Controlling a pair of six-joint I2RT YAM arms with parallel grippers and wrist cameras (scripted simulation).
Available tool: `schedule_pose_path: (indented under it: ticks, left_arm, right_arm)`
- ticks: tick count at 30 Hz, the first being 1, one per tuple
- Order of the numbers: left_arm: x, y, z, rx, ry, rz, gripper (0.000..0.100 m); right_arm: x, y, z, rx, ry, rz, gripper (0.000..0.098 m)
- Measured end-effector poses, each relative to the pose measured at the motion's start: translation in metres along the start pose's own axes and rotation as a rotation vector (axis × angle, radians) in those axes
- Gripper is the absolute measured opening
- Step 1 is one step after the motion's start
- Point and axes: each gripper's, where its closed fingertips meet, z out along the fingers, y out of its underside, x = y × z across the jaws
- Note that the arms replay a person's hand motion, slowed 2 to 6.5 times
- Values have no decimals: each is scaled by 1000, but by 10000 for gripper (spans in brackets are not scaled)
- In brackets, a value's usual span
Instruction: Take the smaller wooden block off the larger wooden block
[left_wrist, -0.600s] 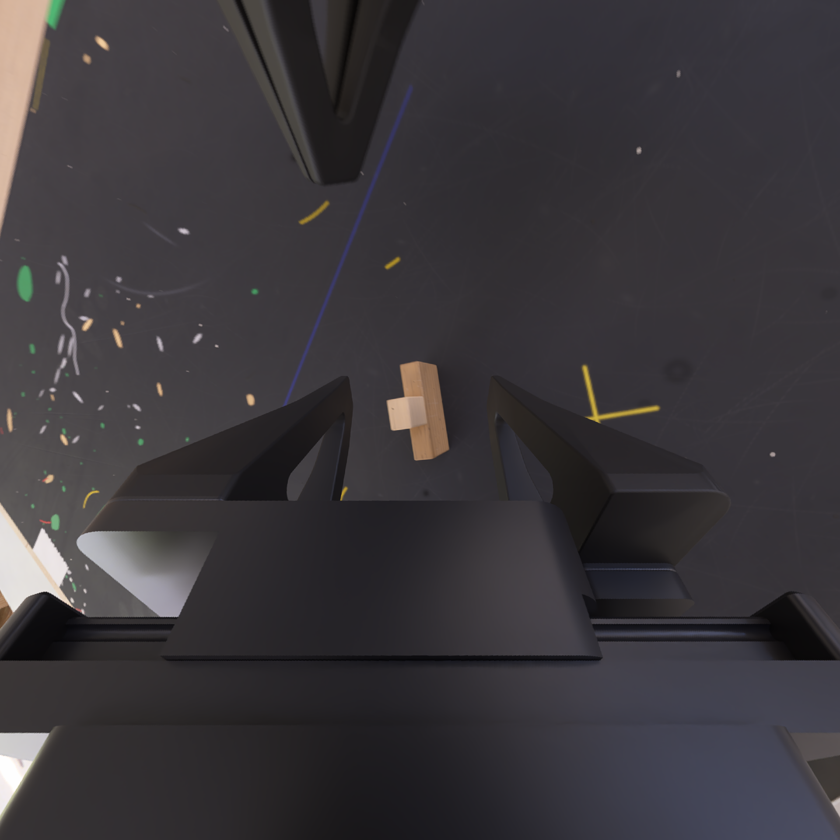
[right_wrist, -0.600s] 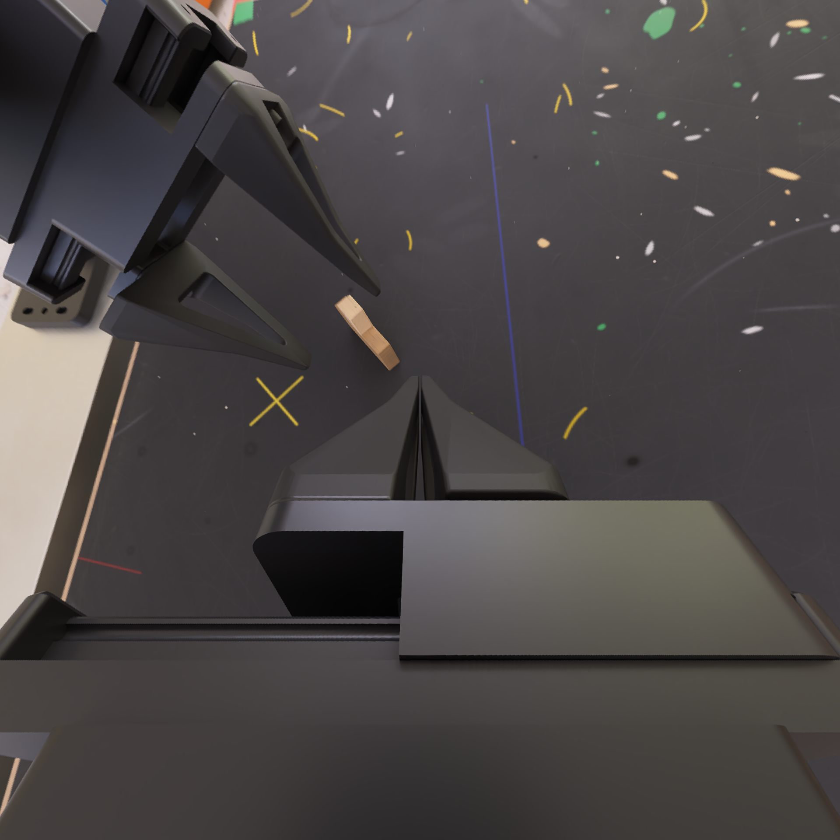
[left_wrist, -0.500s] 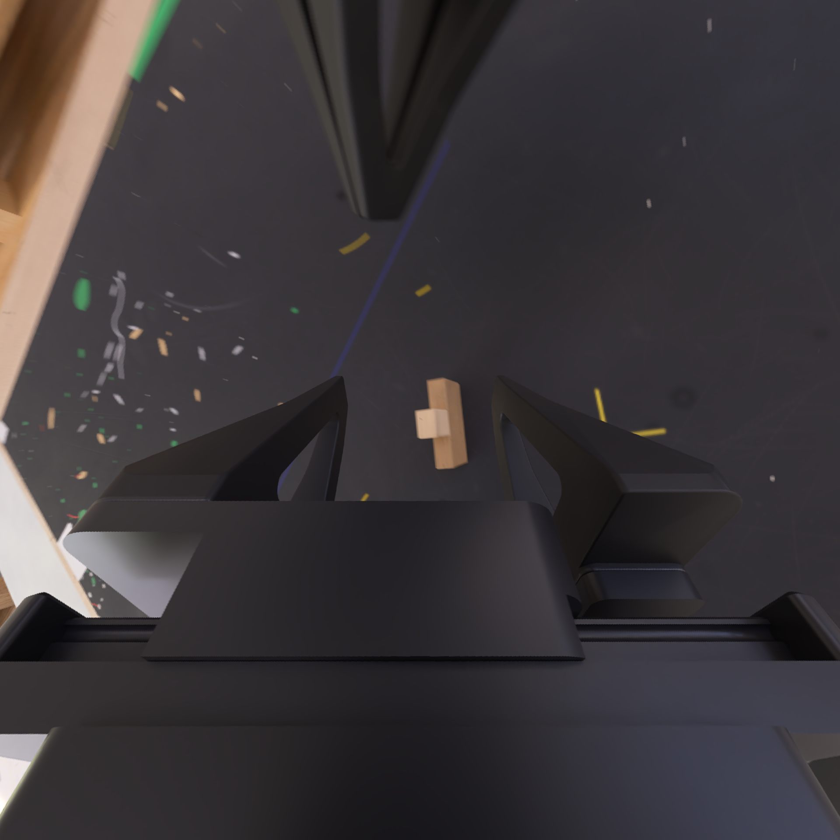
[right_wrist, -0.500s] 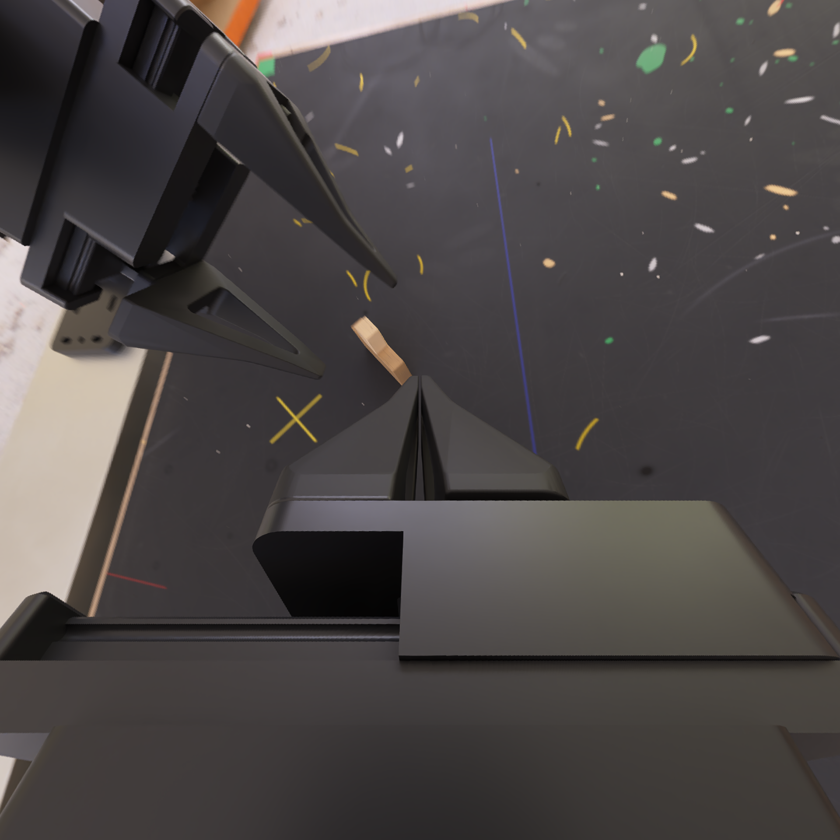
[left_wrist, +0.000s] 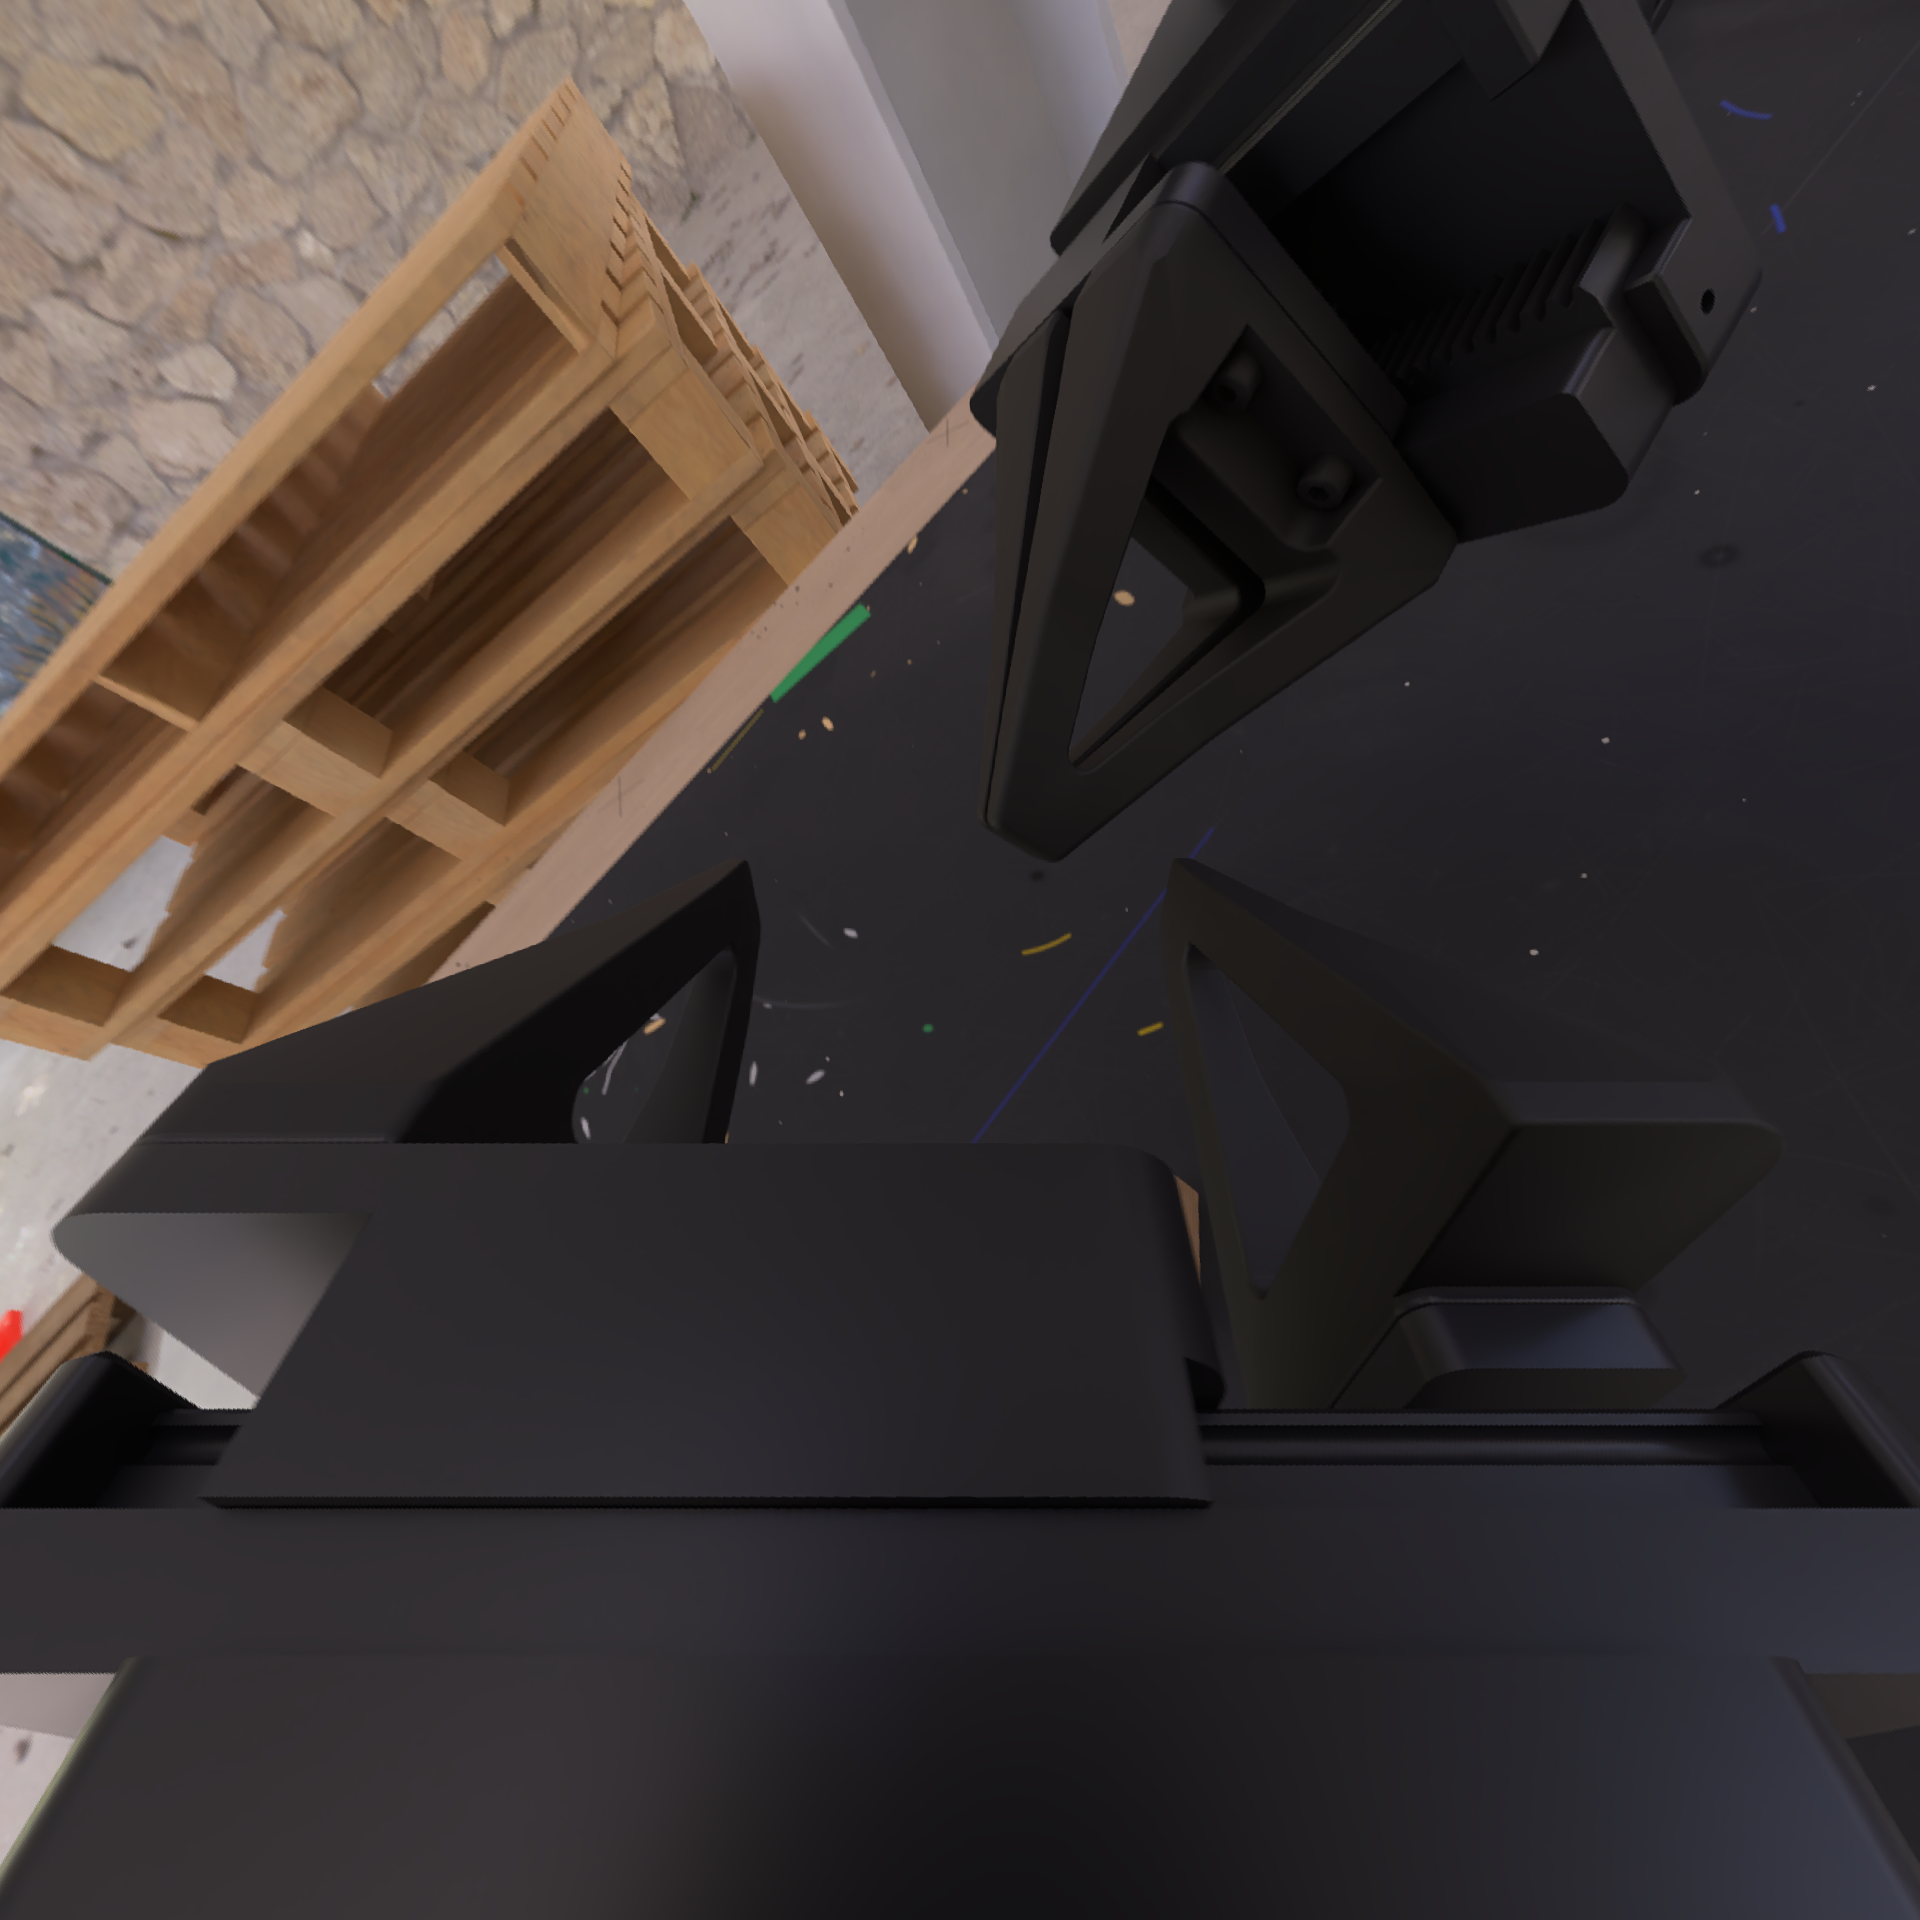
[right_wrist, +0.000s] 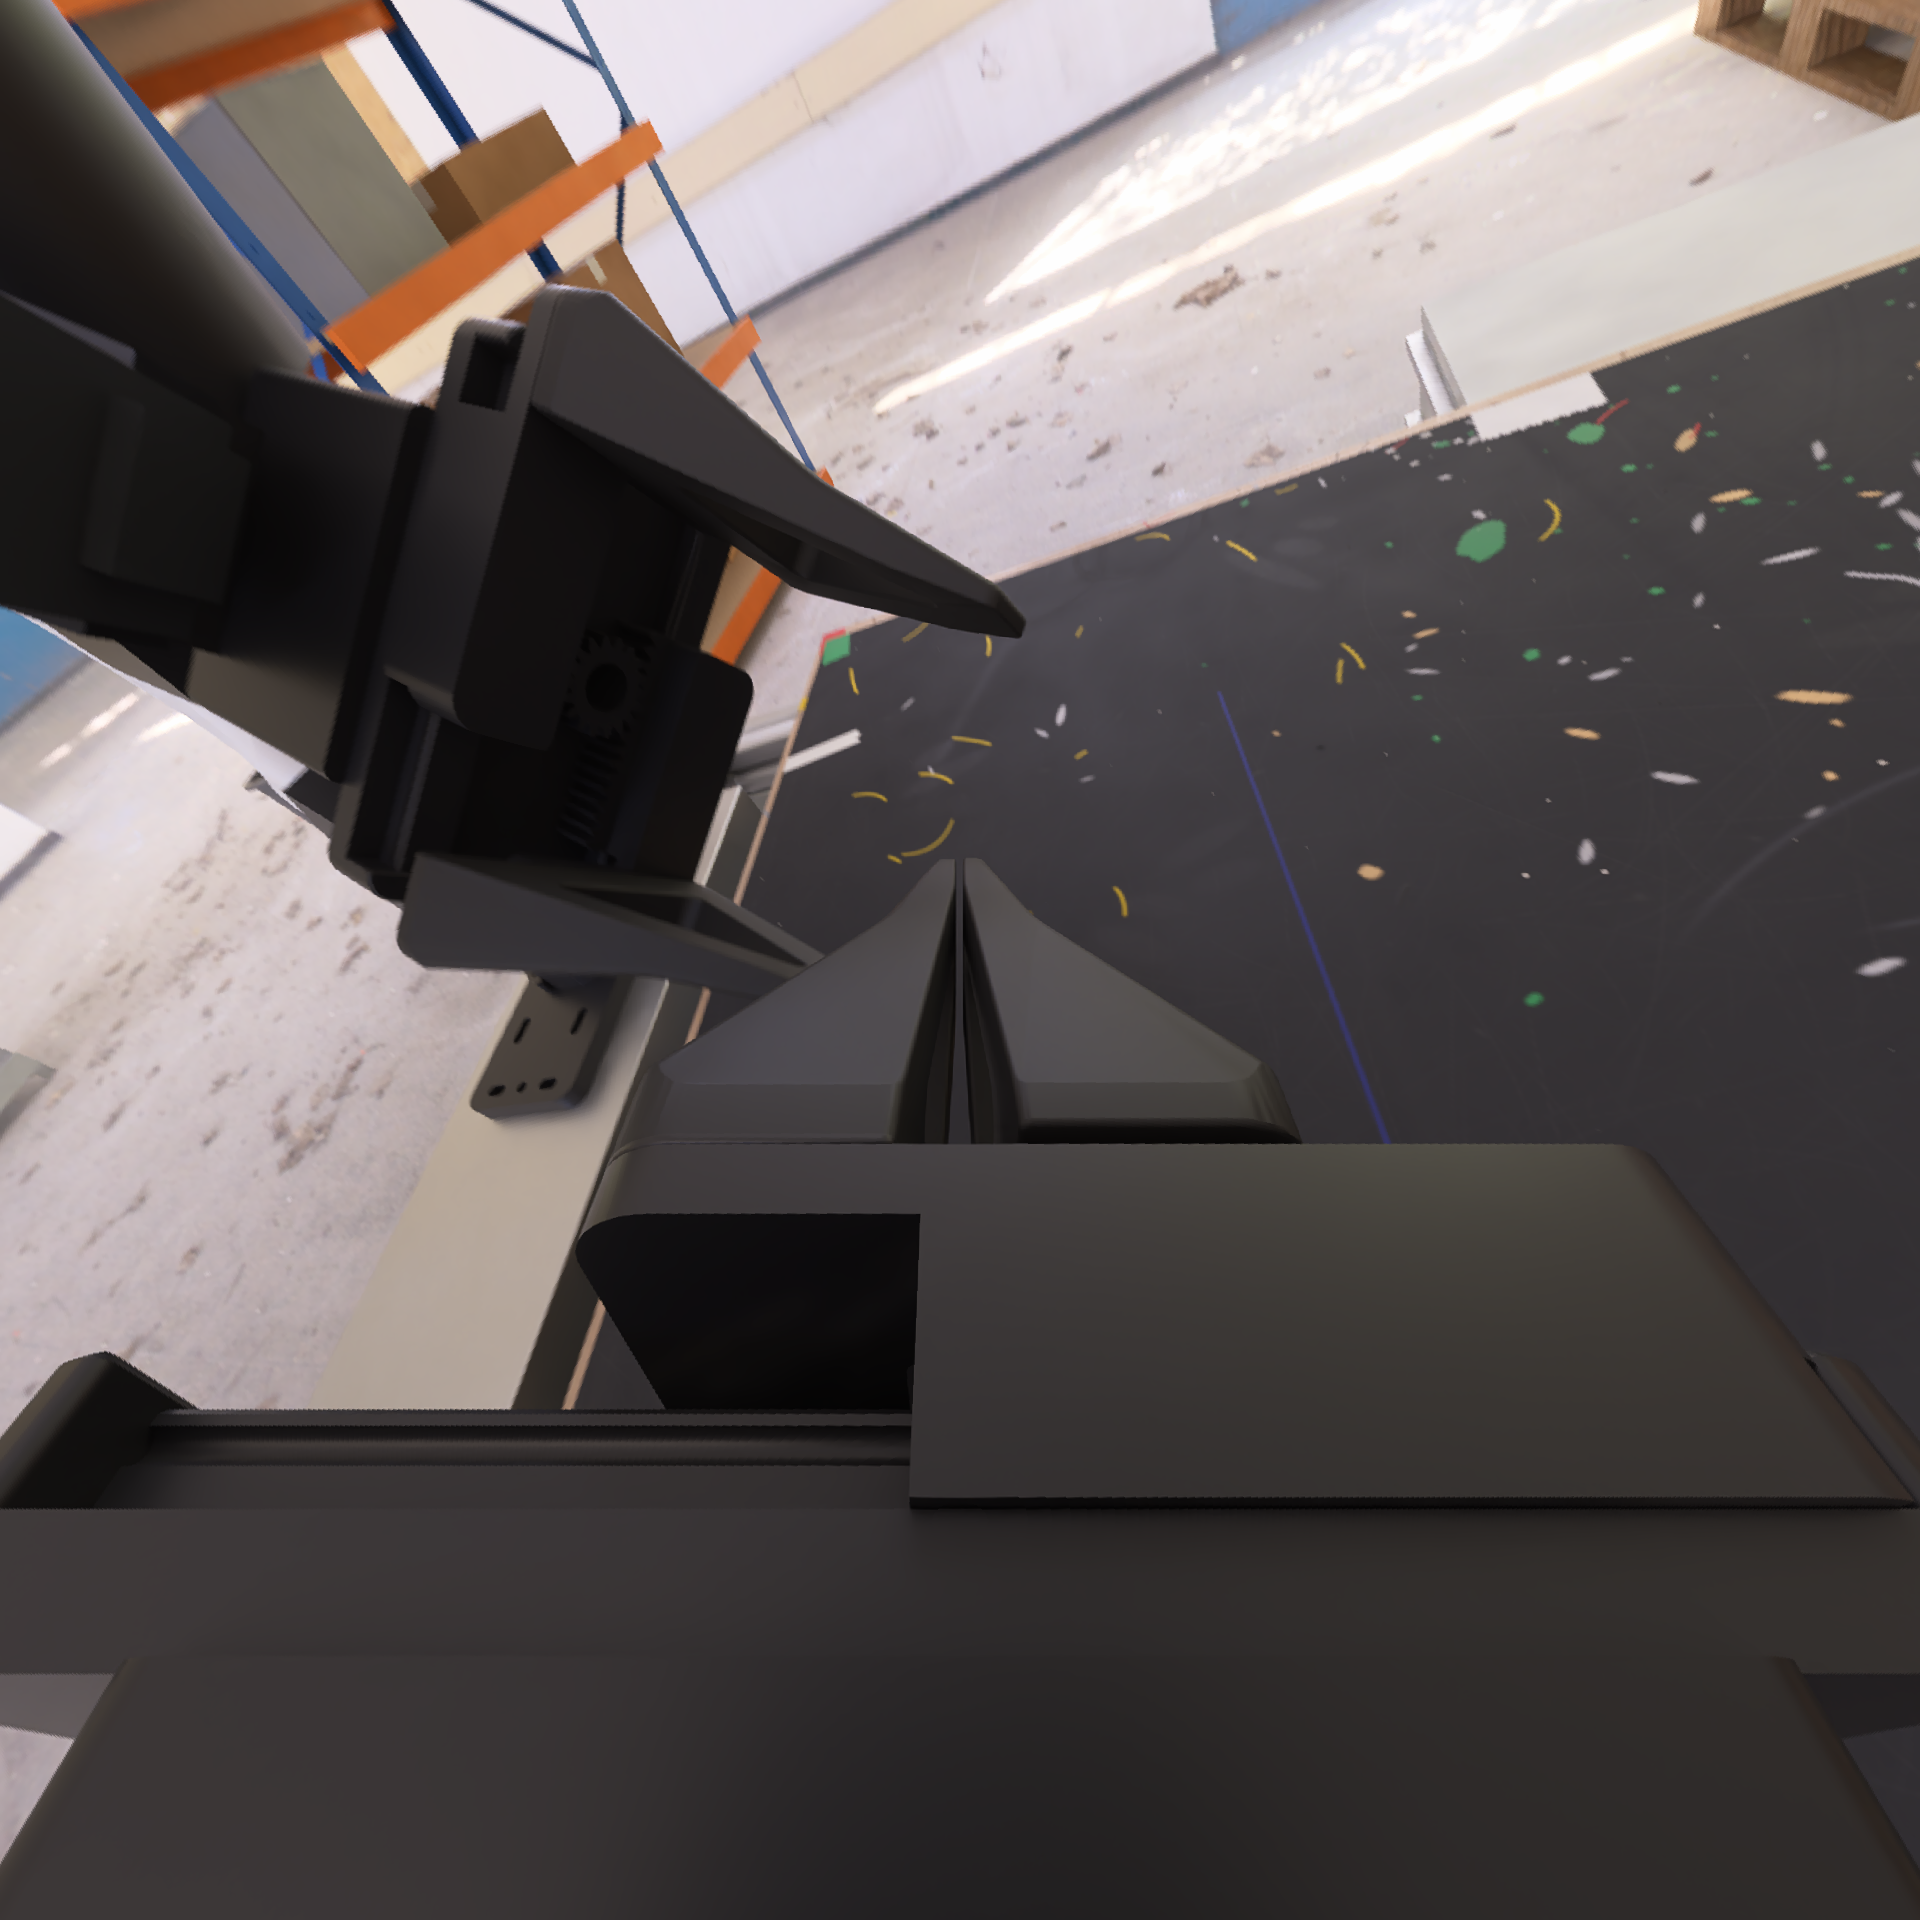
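Neither wooden block shows clearly in either view. Only a thin tan sliver (left_wrist: 1187, 1231) peeks out beside the base of my left gripper's right finger. My left gripper (left_wrist: 961, 883) is open and empty over the dark tabletop (left_wrist: 1558, 831). It also shows in the right wrist view (right_wrist: 912, 792), open, at the upper left. My right gripper (right_wrist: 961, 868) is shut with nothing between its fingers. In the left wrist view it (left_wrist: 1029, 821) hangs just beyond my left fingertips, pointing down.
A wooden pallet (left_wrist: 416, 582) lies on the floor beyond the table's edge (left_wrist: 727, 665). An orange and blue shelving rack (right_wrist: 499, 229) stands past the far edge. A black mounting bracket (right_wrist: 540, 1060) sits at the table's side. Paint flecks dot the tabletop (right_wrist: 1558, 831).
Both wrist views have swung up from looking down at the table. The stacked blocks, seen between my left fingers before, have dropped out of sight. My left jaw has opened somewhat wider; my right has not changed.
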Motion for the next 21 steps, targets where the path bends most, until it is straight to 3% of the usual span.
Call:
schedule_pose_path:
  ticks: [3,8,21]
  left_arm:
    - [1,-7,1,21,-16,36,720]
    - [4,-10,4,33,-26,77,726]
    - [6,-10,2,40,-28,121,480]
  right_arm:
    - [-8,-5,0,46,-19,20,10]
    - [-18,-15,-3,117,-53,52,9]
    - [-32,-18,-6,187,-123,116,9]
